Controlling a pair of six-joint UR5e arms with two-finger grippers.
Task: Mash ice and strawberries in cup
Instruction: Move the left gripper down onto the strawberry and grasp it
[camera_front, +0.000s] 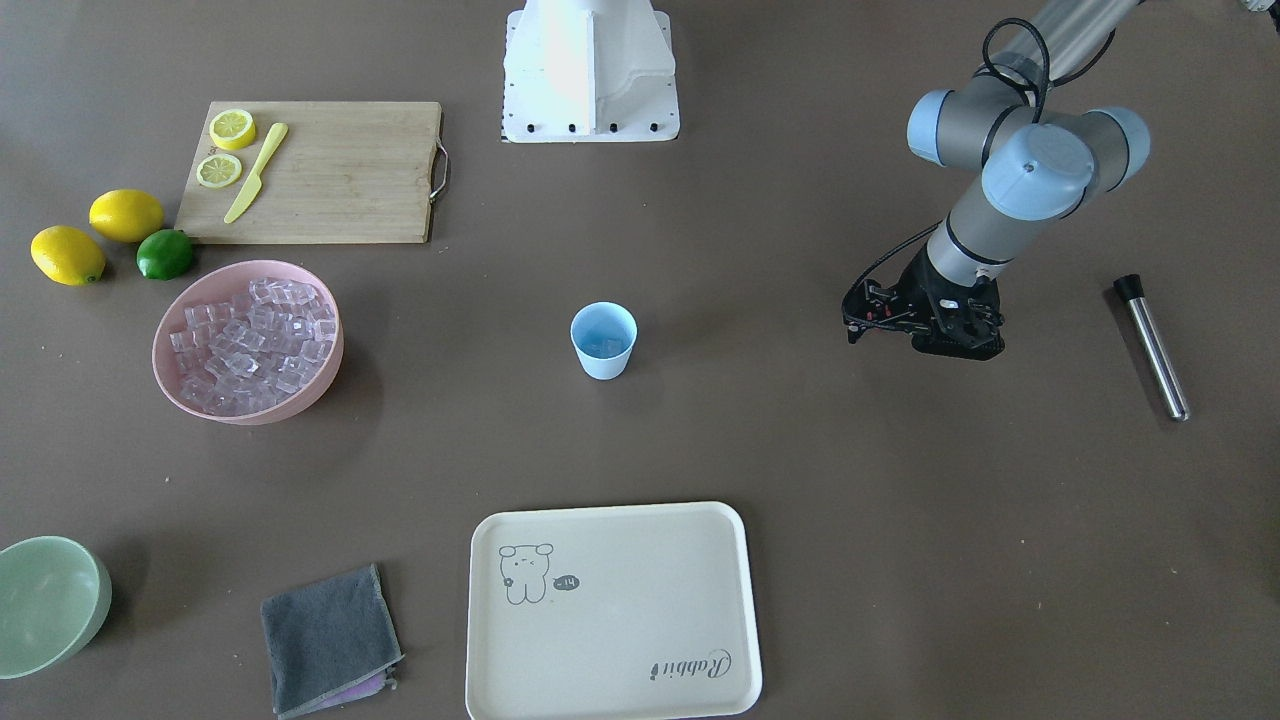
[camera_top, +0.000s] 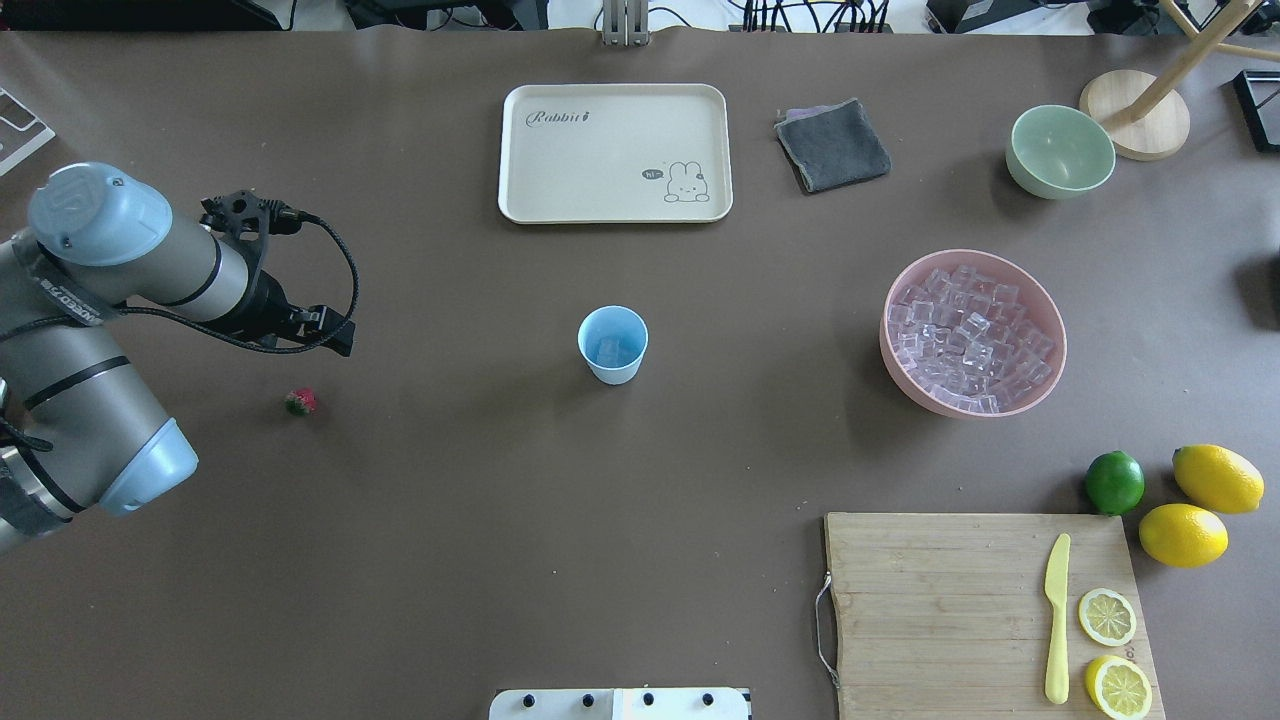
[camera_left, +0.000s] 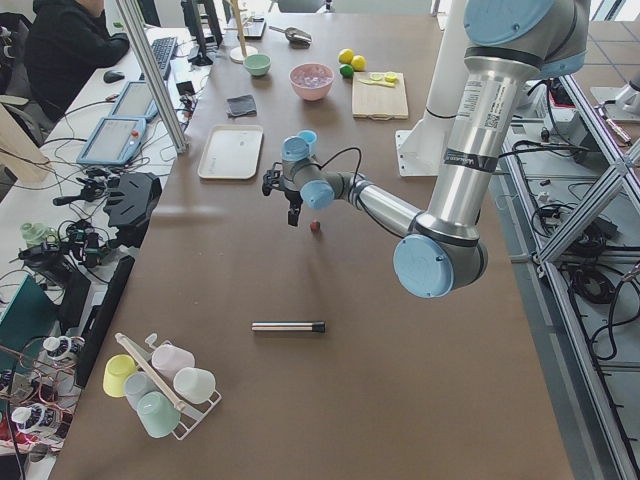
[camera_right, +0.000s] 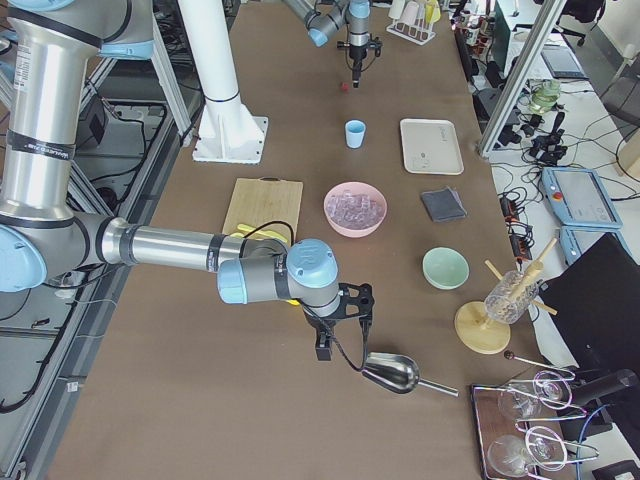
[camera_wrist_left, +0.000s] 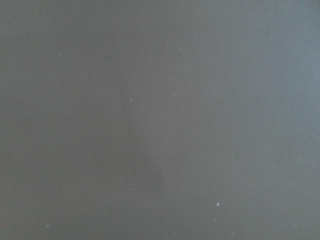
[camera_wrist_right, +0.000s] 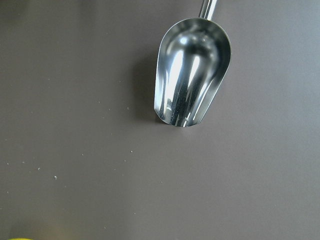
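Observation:
The pale-blue cup (camera_top: 612, 344) stands upright mid-table, also in the front view (camera_front: 603, 340); a few clear cubes seem to lie at its bottom. The ice (camera_top: 968, 335) fills a pink bowl (camera_top: 1050, 385). The tiny red strawberry (camera_top: 300, 401) lies on the table, just beside and below my left gripper (camera_top: 280, 315), which points down above the table; its fingers are open. In the front view the strawberry is hidden. My right gripper (camera_right: 325, 345) hovers by a metal scoop (camera_wrist_right: 192, 75); it is open.
A steel muddler rod (camera_front: 1152, 346) lies outside the left arm. A cream tray (camera_top: 615, 152), grey cloth (camera_top: 833, 145) and green bowl (camera_top: 1060, 150) sit on the far side. A cutting board (camera_top: 940, 600) holds a knife and lemon halves; lemons and a lime lie beside it.

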